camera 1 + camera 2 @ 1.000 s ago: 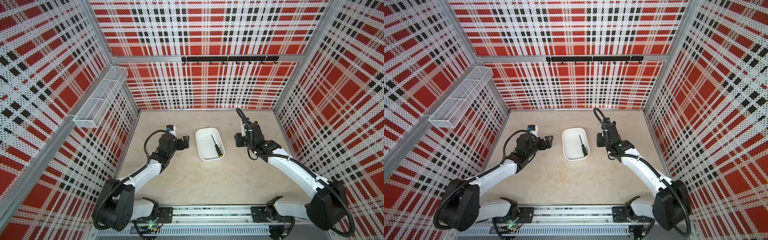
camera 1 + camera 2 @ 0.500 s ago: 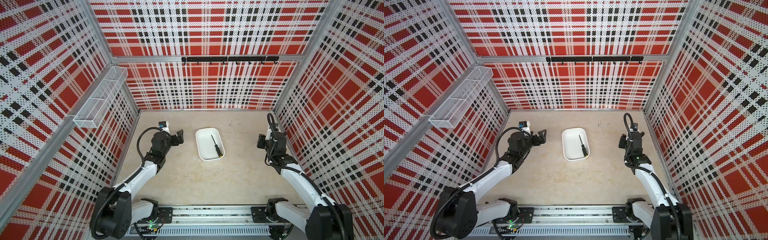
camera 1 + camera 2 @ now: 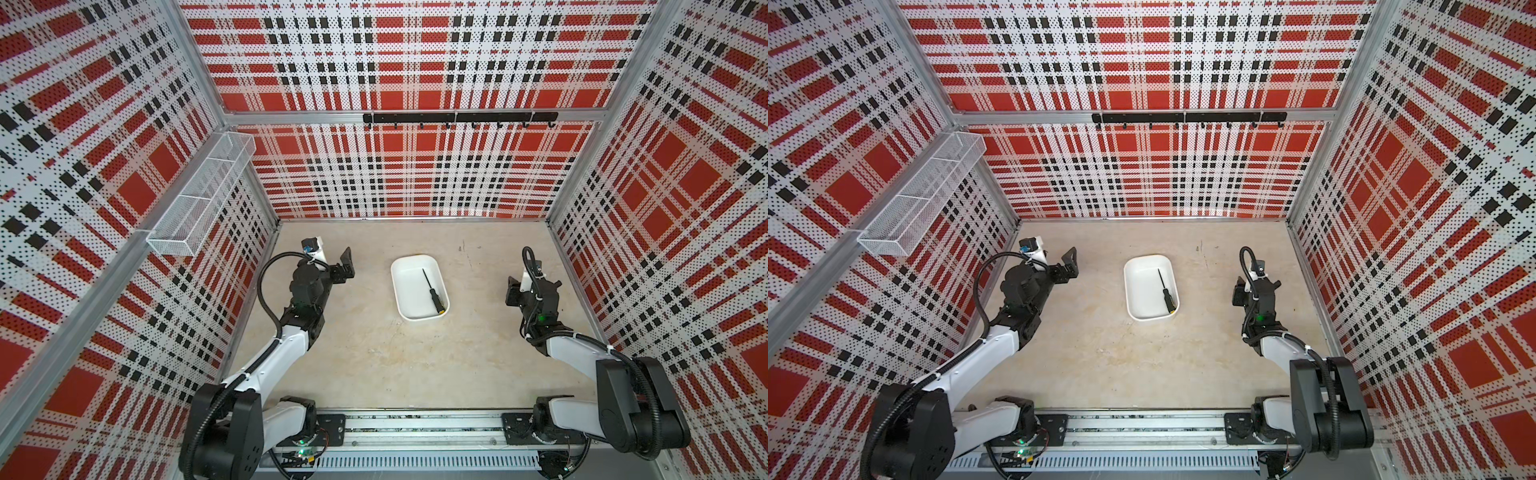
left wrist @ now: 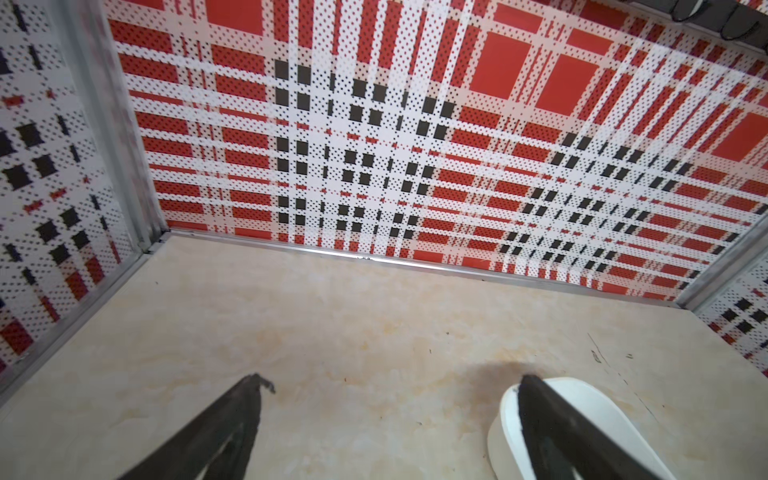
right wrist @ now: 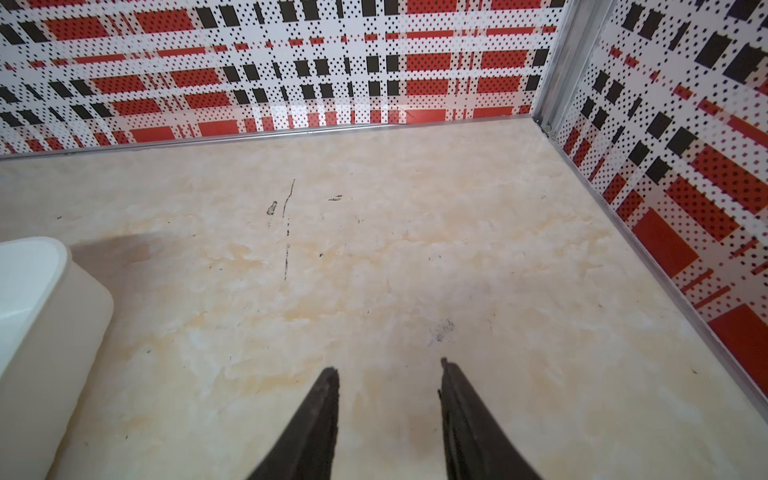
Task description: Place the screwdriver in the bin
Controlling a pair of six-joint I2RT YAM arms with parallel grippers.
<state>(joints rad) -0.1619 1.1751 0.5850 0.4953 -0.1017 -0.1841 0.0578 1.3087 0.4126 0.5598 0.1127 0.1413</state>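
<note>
Screwdriver: we see the small slim screwdriver point(image 3: 432, 291) point(image 3: 1166, 293), with a thin dark shaft and a black ribbed handle capped in yellow, lying flat inside the bin. It lies along the tray's right side in both top views, its tip towards the top of the frame and its yellow cap near the lower right corner.
Bin: the shallow white plastic rectangular tray with rounded corners point(image 3: 409, 286) point(image 3: 1142, 291) stands on the beige mottled tabletop point(image 3: 374, 357), near the middle of both top views.
Left gripper: the left gripper point(image 4: 388, 379) is left of the bin and apart from it. We see its black fingers point(image 4: 232, 419) spread wide and holding nothing.
Right gripper: the right gripper point(image 5: 387, 365) is well to the right of the bin, near the right wall. We see its fingers point(image 5: 316, 419) parted by a narrower gap, with only bare tabletop between them.
Surroundings: we note a long white wire-mesh basket point(image 3: 199, 195) on the left wall, a black hook rail point(image 3: 457, 118) across the back wall, and red, black and white plaid perforated panels all round.
</note>
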